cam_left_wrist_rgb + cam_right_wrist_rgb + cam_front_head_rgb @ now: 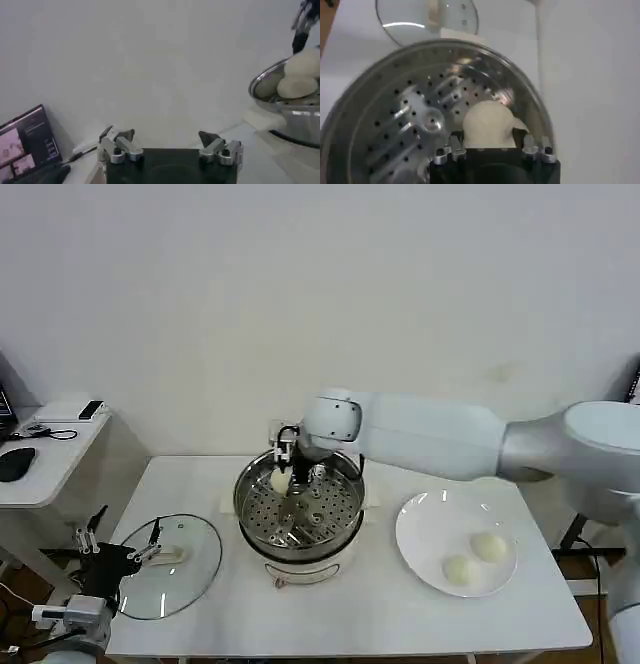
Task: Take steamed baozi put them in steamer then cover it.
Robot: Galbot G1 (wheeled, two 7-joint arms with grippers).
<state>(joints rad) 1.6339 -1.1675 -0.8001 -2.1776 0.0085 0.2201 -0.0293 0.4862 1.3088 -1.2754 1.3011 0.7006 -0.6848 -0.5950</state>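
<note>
While the left gripper (125, 550) idles wide open beside the lid (165, 565) at near left, right gripper (288, 467) holds a bun (281, 481) inside the steamer (298, 509), centre; two buns (473, 558) on the plate (420, 529) at right.

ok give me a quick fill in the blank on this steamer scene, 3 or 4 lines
1. The right hand holds a baozi over the ____ tray of the steamer.
2. The plate has ____ baozi on it.
3. The cover lies on the table on the steamer's ____ side, by the robot's own sides.
4. The left hand hovers near the cover with its fingers ____.

Missing words: perforated; two; left; open
</note>
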